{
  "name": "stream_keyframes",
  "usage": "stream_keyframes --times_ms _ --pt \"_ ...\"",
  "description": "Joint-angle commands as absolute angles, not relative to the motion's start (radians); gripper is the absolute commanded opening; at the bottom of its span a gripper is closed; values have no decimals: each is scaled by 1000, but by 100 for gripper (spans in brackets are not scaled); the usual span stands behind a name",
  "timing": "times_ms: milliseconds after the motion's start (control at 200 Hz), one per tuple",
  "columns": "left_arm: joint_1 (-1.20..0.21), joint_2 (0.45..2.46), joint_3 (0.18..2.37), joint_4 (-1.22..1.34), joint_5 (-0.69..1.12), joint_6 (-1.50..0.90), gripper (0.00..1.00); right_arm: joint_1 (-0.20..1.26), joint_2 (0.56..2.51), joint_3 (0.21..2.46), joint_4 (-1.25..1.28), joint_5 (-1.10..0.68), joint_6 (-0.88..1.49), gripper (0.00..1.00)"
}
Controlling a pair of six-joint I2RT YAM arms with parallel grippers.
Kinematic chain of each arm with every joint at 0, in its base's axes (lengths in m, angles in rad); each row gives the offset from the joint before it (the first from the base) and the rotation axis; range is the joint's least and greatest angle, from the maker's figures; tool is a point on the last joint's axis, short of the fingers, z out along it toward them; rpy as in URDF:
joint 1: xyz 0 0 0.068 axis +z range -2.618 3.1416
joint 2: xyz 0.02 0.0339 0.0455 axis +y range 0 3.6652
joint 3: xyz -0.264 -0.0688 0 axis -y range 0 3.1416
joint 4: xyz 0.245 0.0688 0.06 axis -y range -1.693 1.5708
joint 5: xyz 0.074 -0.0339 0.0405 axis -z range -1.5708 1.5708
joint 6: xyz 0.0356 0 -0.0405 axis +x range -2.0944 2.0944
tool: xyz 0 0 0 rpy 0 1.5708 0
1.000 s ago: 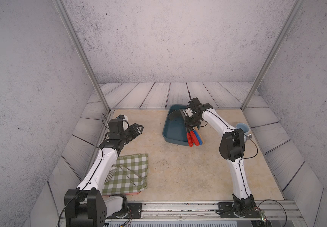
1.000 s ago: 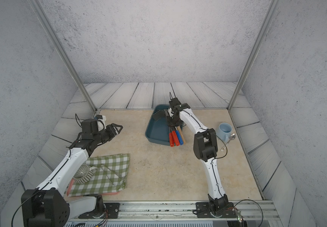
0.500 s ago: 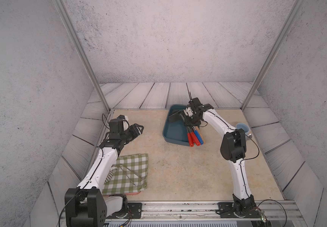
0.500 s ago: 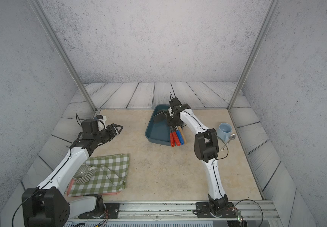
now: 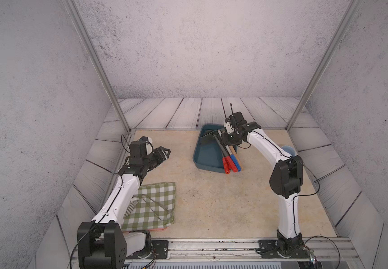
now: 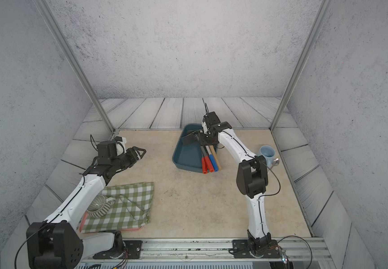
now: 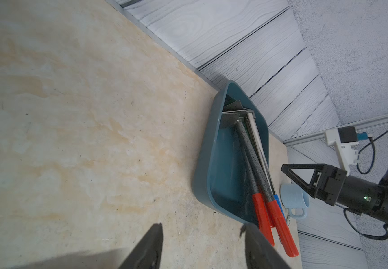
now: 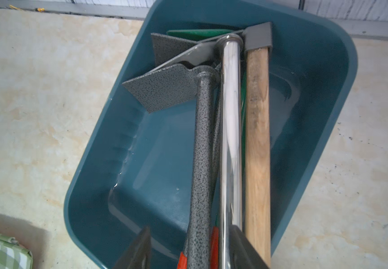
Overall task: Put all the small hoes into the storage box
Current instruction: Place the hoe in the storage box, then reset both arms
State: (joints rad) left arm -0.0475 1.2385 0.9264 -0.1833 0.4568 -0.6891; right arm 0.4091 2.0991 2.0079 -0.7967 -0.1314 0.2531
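So here's where we're at. The small hoe (image 8: pixel 200 151), the speckled grey one with the red grip, is in the storage box (image 5: pixel 206 156). It lies on top of the other tools there. Its blade sits at the box's far end, its handle runs along the box's right side, and in both top views the red grip pokes out over the near rim.

Packed in beside it we spot a chrome-handled tool (image 8: pixel 230 139) and a wooden-handled one (image 8: pixel 257 139). There's also a blue grip (image 5: pixel 233 160) sticking out just beside the red ones.

The right claw (image 8: pixel 190 227) hangs over the box with its jaws spread, one finger either side of the speckled and chrome handles. It isn't pinching anything as far as we can see.

The left claw (image 7: pixel 202 226) is well off to the box's left. It's open too, with nothing between its fingers but bare worktop (image 5: pixel 211 205).

A light blue mug (image 6: pixel 267 153) stands well off to the box's right, near the table's right edge. A green checked cloth (image 5: pixel 153 205) lies well apart from the box, nearer the arm bases on the left, with a striped cup (image 6: pixel 99 206) on it.
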Motion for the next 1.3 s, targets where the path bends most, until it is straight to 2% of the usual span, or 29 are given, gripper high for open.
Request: stream_keyframes --times_ms 0,215,280,365,420,475,530,806,1071,1296 --pt "-36 1250 920 -182 459 -688 59 406 2017 1950 -747 -122 239 65" --pt "-38 1262 922 -183 466 -686 61 406 1891 1821 -688 -98 235 83" --pt "-37 1266 923 -184 464 -681 62 405 1851 1777 -665 -100 231 84" --pt "-40 1269 924 -193 450 -671 64 405 1797 1721 -634 -92 236 100" --pt "-40 1270 924 -195 441 -662 68 406 1763 1683 -612 -95 232 99" --pt "-42 1273 929 -199 438 -650 88 406 1725 1643 -589 -90 226 99" --pt "-47 1275 931 -205 431 -639 100 405 1689 1603 -567 -75 217 99" --pt "-85 1270 931 -220 313 -558 99 404 1500 1373 -435 23 145 99" --pt "-229 1226 905 -213 80 -384 99 403 1301 1080 -215 140 64 99" --pt "-297 1149 848 -169 -3 -246 99 401 1169 873 -59 223 38 99"
